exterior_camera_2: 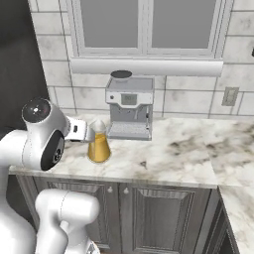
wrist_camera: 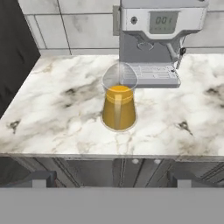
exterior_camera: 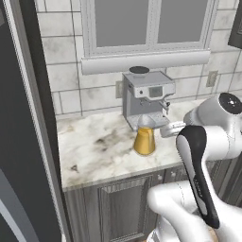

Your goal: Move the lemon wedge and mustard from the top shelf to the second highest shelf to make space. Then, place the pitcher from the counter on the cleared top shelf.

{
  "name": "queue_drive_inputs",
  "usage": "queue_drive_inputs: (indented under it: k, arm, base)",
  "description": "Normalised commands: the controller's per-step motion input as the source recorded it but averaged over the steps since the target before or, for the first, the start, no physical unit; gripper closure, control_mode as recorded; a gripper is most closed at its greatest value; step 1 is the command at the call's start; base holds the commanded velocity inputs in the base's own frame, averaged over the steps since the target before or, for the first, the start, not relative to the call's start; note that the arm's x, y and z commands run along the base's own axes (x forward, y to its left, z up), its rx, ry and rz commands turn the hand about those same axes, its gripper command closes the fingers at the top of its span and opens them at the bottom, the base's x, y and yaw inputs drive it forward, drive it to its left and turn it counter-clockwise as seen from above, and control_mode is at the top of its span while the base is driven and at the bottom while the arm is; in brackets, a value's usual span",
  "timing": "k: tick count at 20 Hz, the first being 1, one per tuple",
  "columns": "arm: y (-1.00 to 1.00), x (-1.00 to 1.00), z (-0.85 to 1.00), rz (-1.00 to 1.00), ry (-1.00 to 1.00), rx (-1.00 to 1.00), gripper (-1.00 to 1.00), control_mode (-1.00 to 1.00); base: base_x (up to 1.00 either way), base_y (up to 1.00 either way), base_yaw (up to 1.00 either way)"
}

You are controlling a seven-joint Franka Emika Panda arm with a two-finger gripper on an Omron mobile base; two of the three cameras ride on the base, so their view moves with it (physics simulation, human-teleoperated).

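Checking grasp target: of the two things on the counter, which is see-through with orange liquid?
The pitcher, a clear flared vessel; the espresso machine behind it is opaque grey.

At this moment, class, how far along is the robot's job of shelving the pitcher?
Done: cannot be judged here, since the fridge shelves are out of sight. In hand: the open gripper faces the pitcher, which stands untouched on the counter before the coffee machine. Left: grasping the pitcher and carrying it to the top shelf.

pitcher (wrist_camera: 119, 105): one, ahead of the jaws
coffee machine (wrist_camera: 157, 41): one, beyond the pitcher
counter (wrist_camera: 57, 113): one
window (exterior_camera_2: 146, 27): one
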Motion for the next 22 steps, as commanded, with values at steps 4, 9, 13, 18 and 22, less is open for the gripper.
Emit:
queue_drive_inputs:
  k: [4, 9, 13, 18, 22]
  arm:
    - [0.00, 0.47, -0.33, -0.19, 0.08, 0.04, -1.00, -1.00]
    - [0.02, 0.52, -0.33, -0.06, 0.01, 0.00, -1.00, -1.00]
    - [0.00, 0.45, -0.41, 0.00, -0.01, 0.00, -1.00, -1.00]
    - [0.00, 0.39, -0.47, 0.06, 0.00, 0.00, -1.00, -1.00]
    - [0.00, 0.37, -0.39, 0.06, 0.00, 0.00, -1.00, -1.00]
  base:
    - [0.00, 0.00, 0.00]
    - [0.00, 0.00, 0.00]
    - [0.00, 0.00, 0.00]
    - [0.00, 0.00, 0.00]
    - [0.00, 0.00, 0.00]
